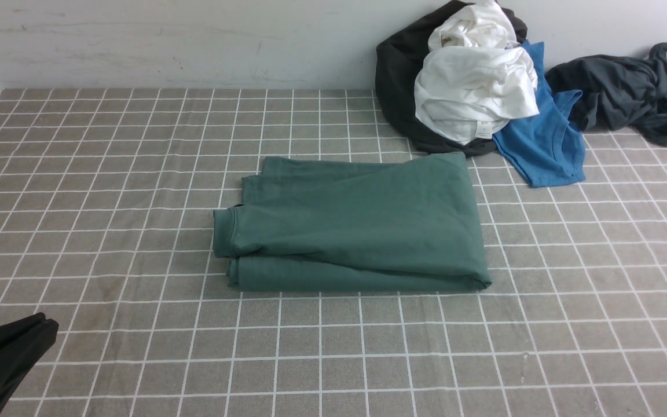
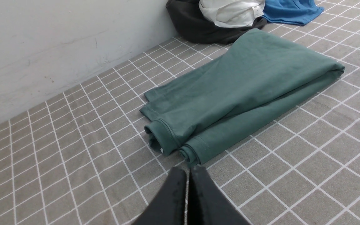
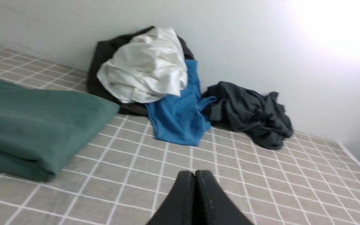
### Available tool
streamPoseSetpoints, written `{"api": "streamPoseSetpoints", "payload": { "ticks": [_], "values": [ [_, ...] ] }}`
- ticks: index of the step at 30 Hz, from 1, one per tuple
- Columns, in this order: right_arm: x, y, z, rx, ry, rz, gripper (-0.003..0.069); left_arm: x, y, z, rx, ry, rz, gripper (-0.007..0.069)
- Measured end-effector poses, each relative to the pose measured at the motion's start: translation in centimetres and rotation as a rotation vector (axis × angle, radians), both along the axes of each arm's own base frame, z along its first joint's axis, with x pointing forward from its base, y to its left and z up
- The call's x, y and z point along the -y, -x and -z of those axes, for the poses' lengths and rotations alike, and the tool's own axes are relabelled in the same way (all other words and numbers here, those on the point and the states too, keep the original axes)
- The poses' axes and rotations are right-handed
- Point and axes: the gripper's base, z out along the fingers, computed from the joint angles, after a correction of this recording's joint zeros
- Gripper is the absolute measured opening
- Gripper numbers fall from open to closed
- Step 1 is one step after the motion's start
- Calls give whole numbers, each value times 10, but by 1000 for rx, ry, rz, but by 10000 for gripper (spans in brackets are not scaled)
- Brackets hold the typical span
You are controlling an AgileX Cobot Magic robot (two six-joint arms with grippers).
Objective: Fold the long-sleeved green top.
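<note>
Folded dark-green long-sleeved cotton top (image 1: 356, 220) on grey tiled surface (image 1: 136, 347); white (image 1: 475, 87), black (image 1: 394, 75), bright-blue (image 1: 548, 139), dark-grey garments (image 1: 629, 92) heaped along far edge, right; left gripper (image 2: 189, 181), right gripper (image 3: 195, 184) closed, empty.

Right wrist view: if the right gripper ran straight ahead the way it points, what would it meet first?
Probably the blue garment ahead of the right gripper, beyond the bare tiled surface; depth is hard to judge.

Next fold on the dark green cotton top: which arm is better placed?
Probably left: its shut black gripper faces the top's loose cuff-and-collar end; the right's view catches only the smooth folded end.
</note>
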Motion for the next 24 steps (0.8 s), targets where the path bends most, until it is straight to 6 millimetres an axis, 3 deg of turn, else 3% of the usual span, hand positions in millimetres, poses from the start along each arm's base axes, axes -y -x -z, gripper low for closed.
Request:
{"api": "streamPoseSetpoints", "payload": {
  "ticks": [8,16,24],
  "values": [
    [3,2,16,-179,-51,60,-14,1,1,2,-17,-4,8,-4],
    [3,2,17,-184,-196,73,-14,1,1,2,-25,-7,12,-4],
    [3,2,17,-183,-206,74,-14,1,1,2,-25,-7,12,-4]
  ]
}}
